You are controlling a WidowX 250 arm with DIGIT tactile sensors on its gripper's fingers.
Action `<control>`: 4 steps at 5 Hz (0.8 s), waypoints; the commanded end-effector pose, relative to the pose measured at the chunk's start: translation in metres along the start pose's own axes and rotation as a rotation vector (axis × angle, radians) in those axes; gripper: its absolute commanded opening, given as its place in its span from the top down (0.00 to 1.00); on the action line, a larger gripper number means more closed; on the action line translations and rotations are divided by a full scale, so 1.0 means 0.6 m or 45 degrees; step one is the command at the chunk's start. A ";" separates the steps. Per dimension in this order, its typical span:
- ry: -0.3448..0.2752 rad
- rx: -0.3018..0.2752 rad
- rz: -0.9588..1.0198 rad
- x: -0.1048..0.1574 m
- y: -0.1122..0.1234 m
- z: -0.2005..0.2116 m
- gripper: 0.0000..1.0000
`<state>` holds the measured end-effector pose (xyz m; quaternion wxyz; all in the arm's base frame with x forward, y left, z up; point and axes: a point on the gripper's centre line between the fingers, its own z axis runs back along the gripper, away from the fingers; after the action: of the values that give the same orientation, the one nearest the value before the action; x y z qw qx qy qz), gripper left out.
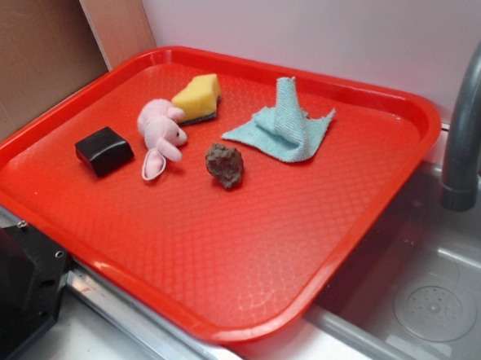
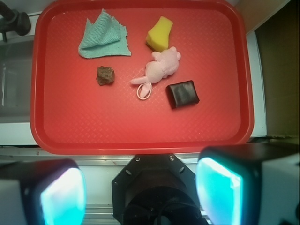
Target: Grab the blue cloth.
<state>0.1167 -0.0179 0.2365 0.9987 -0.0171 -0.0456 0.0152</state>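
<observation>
Nothing is gripped yet — our gripper (image 2: 140,194) hangs with jaws spread, back off the red tray (image 2: 140,136). We judge the approach comes next: reach the blue cloth (image 2: 104,38) at the tray's far corner, beyond the brown rock (image 2: 105,75).

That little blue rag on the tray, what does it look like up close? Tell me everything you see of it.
The blue cloth is a small, light blue-teal square of soft, terry-like fabric. It lies flat on the red tray except for one part pinched up into a peak. It sits toward a far corner, apart from the other things on the tray. Nothing touches it but the tray.
</observation>
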 end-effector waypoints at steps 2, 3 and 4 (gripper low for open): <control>0.052 0.043 0.154 0.029 -0.015 -0.011 0.00; 0.070 0.190 0.462 0.053 -0.023 -0.024 0.00; 0.025 0.203 0.781 0.081 -0.049 -0.057 0.00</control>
<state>0.1678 -0.0499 0.1996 0.9463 0.0555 -0.0152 0.3182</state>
